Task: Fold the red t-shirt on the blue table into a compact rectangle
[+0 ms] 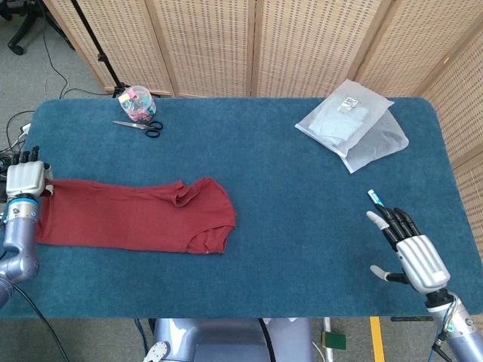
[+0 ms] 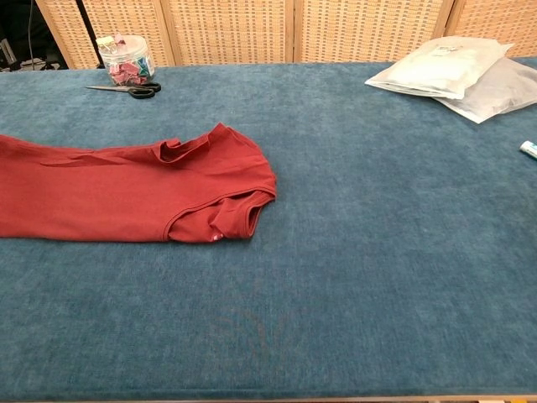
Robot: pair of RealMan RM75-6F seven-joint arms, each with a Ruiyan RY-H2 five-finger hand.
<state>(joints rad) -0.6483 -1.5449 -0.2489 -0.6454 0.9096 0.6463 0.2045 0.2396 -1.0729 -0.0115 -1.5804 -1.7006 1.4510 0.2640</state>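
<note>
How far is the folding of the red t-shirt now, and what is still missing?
Done: the red t-shirt lies as one long strip, apparently folded lengthwise. In hand: the left robot hand is at its left end, near the edge of the blue table; it grips the cloth. The right robot hand is open, far away. Left: folding the strip crosswise into a compact rectangle.

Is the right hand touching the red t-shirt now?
Apart. In the head view the right hand hovers open near the table's right edge, with bare blue table between it and the red t-shirt.

Lab-like robot workspace: wicker screens (image 1: 204, 45), floor cables (image 1: 11, 143), tripod stand (image 1: 94, 41).
</note>
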